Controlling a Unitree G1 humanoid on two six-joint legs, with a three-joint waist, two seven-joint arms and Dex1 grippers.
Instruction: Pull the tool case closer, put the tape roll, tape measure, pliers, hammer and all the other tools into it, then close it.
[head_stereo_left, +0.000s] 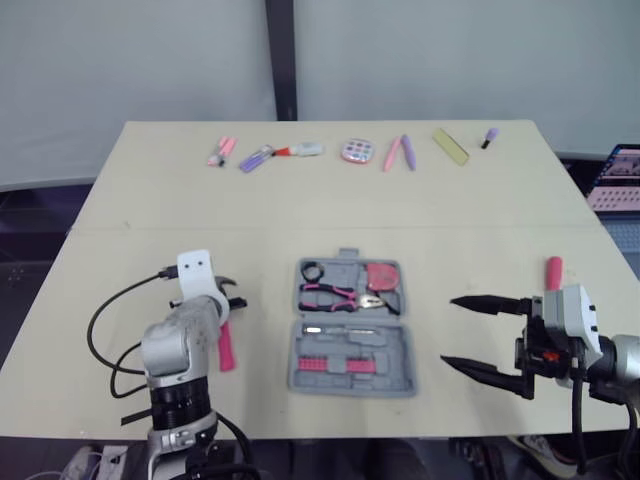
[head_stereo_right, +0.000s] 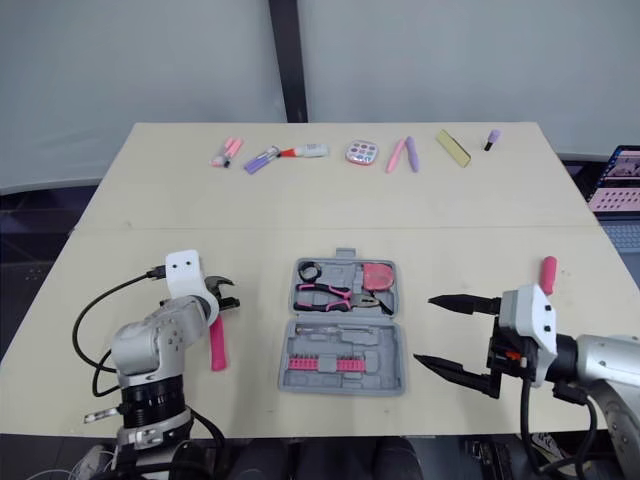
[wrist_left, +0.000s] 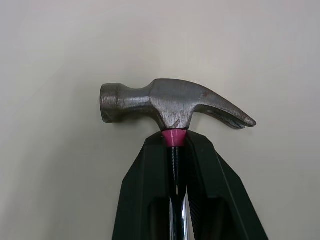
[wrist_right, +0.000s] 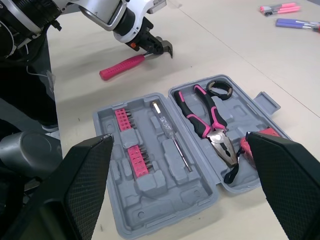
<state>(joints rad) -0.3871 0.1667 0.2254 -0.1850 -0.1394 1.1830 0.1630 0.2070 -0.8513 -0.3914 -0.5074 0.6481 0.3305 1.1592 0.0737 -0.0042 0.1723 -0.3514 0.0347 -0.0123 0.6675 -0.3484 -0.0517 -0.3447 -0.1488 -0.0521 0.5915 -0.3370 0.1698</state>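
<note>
I'm clamping my left gripper (wrist_left: 175, 141) on the hammer (wrist_left: 170, 102) right under its head, near the table's (head_stereo_left: 330, 215) front-left corner. Bet the pink handle is swinging on the lift and clipping the tool case (head_stereo_left: 398, 362) sitting mid-front. My right gripper (head_stereo_left: 450, 332) is hovering wide open near the front-right corner, pointing at the case.

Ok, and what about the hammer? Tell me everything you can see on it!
The hammer has a worn grey metal head: flat face one end, curved claw the other. Below comes a pink collar, a shiny shaft and a pink grip. It lies on the table, left of the open tool case, not touching it. The left gripper is shut on its neck.
</note>
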